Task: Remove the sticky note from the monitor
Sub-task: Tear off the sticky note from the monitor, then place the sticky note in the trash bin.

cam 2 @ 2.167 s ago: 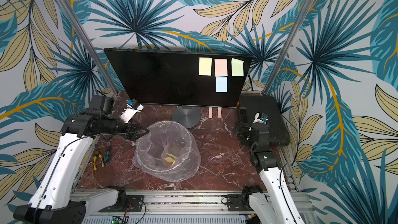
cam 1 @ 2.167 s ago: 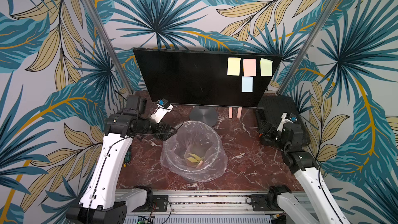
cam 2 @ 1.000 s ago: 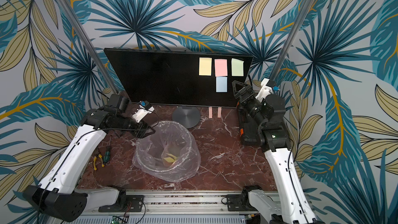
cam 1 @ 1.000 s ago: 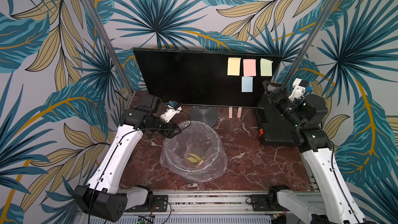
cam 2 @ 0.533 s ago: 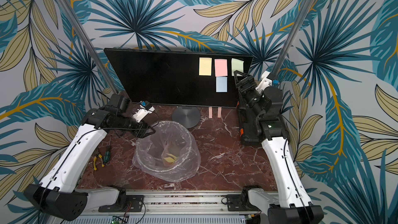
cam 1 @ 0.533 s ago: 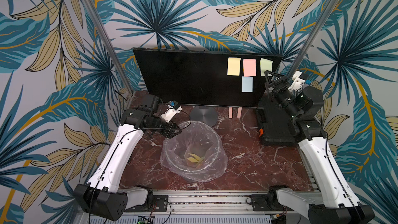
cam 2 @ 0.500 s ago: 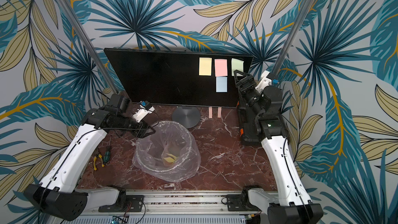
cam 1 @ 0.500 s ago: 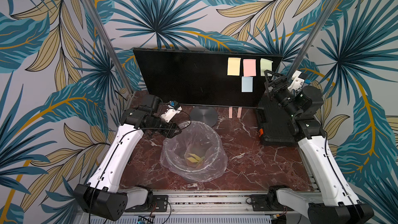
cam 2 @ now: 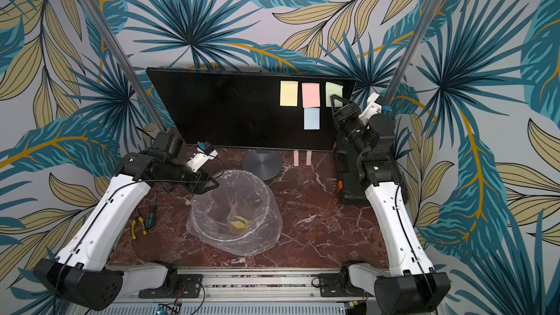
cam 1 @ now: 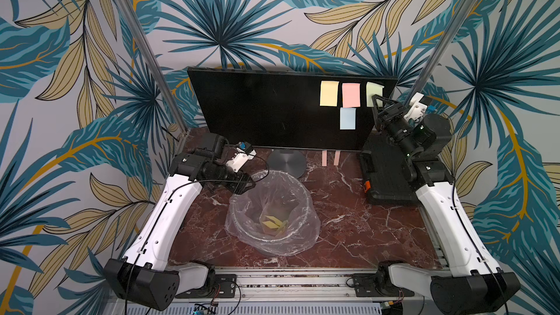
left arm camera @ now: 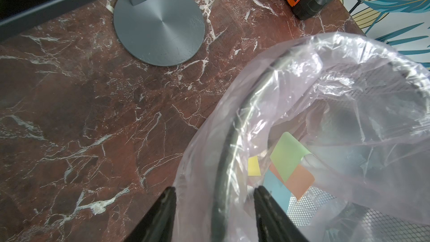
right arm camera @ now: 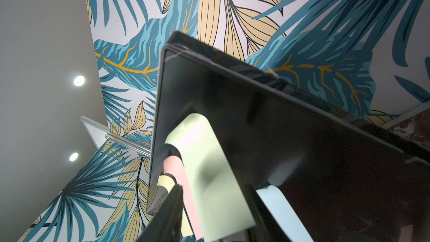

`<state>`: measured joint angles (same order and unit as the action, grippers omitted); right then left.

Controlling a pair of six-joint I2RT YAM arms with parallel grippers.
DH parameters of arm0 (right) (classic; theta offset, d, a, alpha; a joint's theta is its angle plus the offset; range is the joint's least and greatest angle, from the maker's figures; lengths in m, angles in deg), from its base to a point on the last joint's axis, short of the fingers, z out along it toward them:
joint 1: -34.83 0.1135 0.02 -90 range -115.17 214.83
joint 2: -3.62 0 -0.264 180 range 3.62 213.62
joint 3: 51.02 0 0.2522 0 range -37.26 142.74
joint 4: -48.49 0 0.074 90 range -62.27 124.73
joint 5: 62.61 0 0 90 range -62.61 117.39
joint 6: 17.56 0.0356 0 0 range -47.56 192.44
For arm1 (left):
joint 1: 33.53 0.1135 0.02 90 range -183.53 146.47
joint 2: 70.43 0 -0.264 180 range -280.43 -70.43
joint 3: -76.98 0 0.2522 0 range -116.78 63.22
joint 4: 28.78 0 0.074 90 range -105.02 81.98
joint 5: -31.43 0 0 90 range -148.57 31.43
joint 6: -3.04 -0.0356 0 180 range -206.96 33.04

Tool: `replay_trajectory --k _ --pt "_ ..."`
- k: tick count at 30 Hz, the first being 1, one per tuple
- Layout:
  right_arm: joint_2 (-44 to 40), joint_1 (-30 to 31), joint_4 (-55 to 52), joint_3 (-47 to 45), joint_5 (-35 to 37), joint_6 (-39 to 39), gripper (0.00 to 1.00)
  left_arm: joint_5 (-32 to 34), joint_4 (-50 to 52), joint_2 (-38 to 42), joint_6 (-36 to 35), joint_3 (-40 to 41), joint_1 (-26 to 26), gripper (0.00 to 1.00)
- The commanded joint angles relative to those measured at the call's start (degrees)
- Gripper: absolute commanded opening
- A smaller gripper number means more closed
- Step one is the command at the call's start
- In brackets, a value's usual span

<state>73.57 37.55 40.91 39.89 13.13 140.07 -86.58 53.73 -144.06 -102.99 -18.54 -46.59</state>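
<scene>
The marble counter carries everything. The monitor stands along its 12 o'clock edge, screen dark and leaning back, spanning most of the width. The white left arm reaches in from 8 o'clock and the right arm from 4 o'clock. A black ribbed case lies at 3 o'clock, partly under the right arm. A wire bin lined with a clear bag sits at the centre, slightly toward 6 o'clock, with loose notes at its bottom. The monitor's grey disc base rests just beyond the bin toward 12 o'clock. Four sticky notes cling to the screen's 2 o'clock corner: yellow, pink and green in a row, with blue under the pink. The right end effector is raised to the green note, covering its lower part in both top views. In the right wrist view its fingers stand on either side of that note, whose lower edge curls off the glass. Whether they pinch it I cannot tell. The left end effector is at the bin's 10 o'clock rim, fingers apart and straddling the rim and bag without clamping them. Pliers and a screwdriver lie at 8 o'clock.
</scene>
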Motion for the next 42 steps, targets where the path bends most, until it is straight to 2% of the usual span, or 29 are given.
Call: replay_trajectory --k 1,8,17,26,31,34,39,42 --pt "-1.82 -0.17 0.59 0.81 1.88 -2.36 0.34 -0.64 -0.70 0.37 0.02 0.65 -0.19 0.57" --pt "-4.89 -0.11 -3.49 0.92 5.07 -5.98 0.01 -0.39 -0.67 0.41 0.01 0.80 -0.16 0.57" --pt "-5.18 -0.13 -4.95 2.32 0.95 -6.83 0.00 -0.32 -0.90 0.41 -0.02 1.11 -0.20 0.57" --pt "-11.06 -0.14 -10.48 2.41 -6.59 -14.52 0.00 -0.22 -1.01 0.67 -0.01 1.23 -0.18 0.57" --pt "-13.06 0.42 -15.47 2.10 -16.04 -20.10 0.00 -0.04 -0.99 0.58 -0.03 1.18 -0.21 0.57" --pt "-13.20 3.95 -19.32 1.73 -19.03 -24.77 0.00 -0.03 -1.05 0.46 -0.05 1.34 -0.17 0.57" --pt "-10.97 16.15 -31.75 2.74 -15.49 -38.17 0.00 0.23 -1.09 0.28 0.04 1.40 -0.28 0.56" --pt "-8.70 23.52 -35.08 2.54 -13.86 -42.98 0.00 0.11 -1.06 0.24 0.05 1.48 -0.19 0.56"
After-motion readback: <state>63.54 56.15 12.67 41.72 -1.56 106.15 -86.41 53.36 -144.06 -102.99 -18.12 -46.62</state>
